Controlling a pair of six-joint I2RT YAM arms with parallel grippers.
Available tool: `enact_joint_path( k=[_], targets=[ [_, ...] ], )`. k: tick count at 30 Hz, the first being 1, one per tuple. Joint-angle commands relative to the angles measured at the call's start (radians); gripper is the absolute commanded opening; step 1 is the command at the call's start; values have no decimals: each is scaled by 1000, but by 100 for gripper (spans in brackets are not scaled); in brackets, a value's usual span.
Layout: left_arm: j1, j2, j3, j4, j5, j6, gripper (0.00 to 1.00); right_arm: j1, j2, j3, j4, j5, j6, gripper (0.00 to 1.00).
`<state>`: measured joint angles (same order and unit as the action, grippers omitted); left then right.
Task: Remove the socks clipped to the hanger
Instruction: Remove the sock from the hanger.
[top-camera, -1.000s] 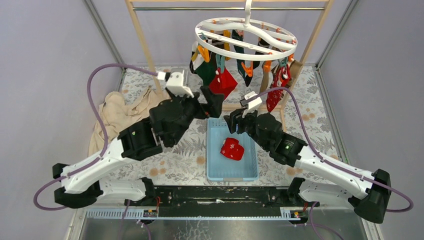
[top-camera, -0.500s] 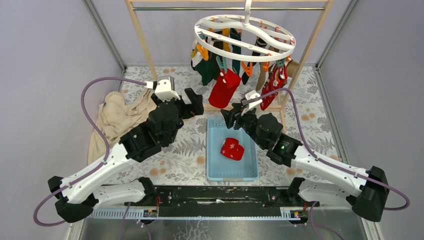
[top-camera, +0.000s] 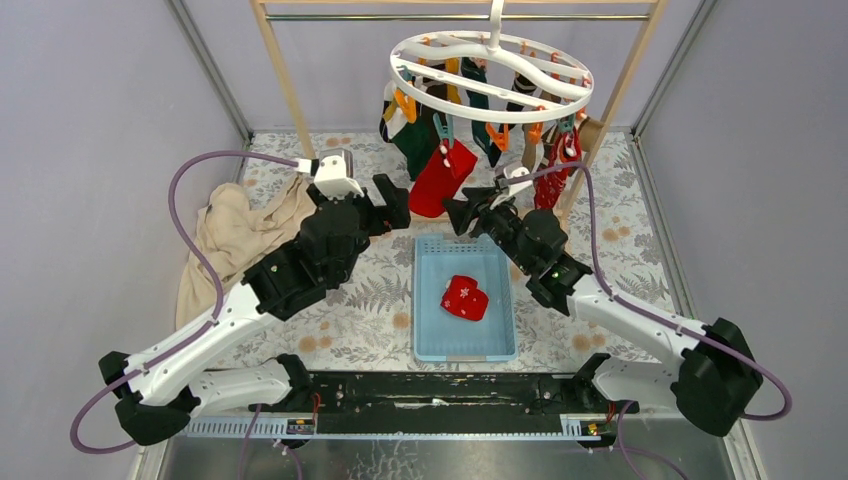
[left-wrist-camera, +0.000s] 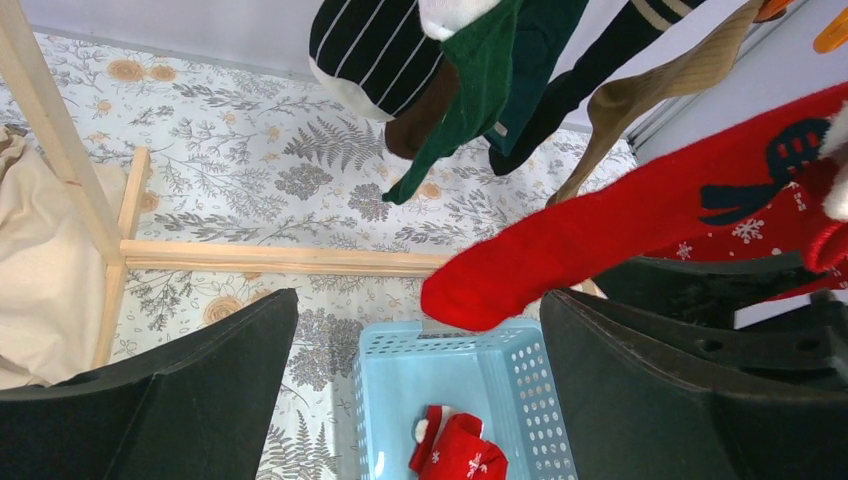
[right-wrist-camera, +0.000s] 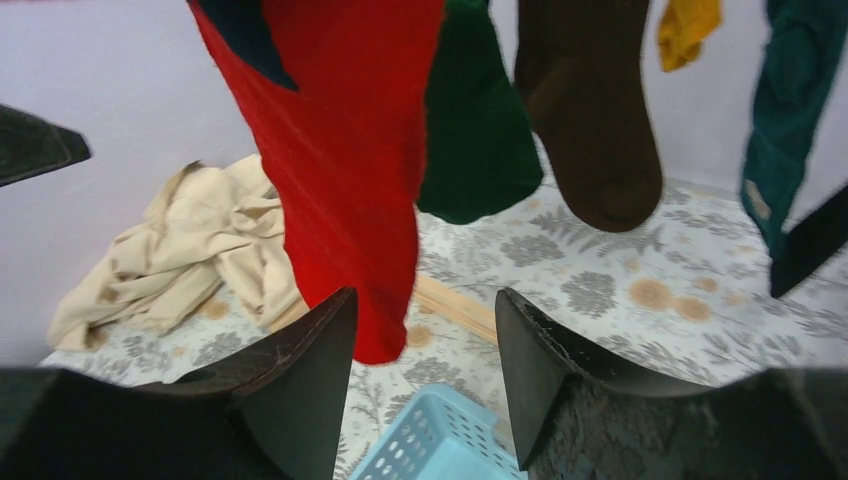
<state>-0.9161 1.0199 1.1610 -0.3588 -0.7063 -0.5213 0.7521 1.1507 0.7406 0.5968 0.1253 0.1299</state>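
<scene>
Left end effector (top-camera: 388, 203), right end effector (top-camera: 458, 213) both open, empty. Reach step: red sock (top-camera: 438, 180) at right's 11 o'clock; next grip it, pull free.

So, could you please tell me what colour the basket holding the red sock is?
The basket is light blue, clearest in the top external view.

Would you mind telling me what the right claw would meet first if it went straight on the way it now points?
Probably the red sock, whose toe hangs just ahead of the right claw, a little left of its open gap. Depth is unclear; the green sock hangs behind it.
</scene>
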Motion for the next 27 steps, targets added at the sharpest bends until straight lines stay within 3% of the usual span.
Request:
enact_joint_path(
  k=[1, 6, 16, 21, 27],
  targets=[
    [12, -7, 40, 19, 10, 12, 99, -22, 43, 12, 178, -166, 70, 60],
    [26, -8, 43, 7, 21, 15, 98, -23, 99, 40, 217, -230, 109, 57],
    [32, 70, 157, -14, 113, 29, 95, -25, 54, 108, 68, -241, 100, 0],
    [23, 176, 336, -66, 208, 33, 92, -25, 23, 113, 1, -220, 76, 0],
    [-23, 253, 480, -68, 172, 78, 92, -24, 8, 105, -38, -226, 73, 0]
  ],
)
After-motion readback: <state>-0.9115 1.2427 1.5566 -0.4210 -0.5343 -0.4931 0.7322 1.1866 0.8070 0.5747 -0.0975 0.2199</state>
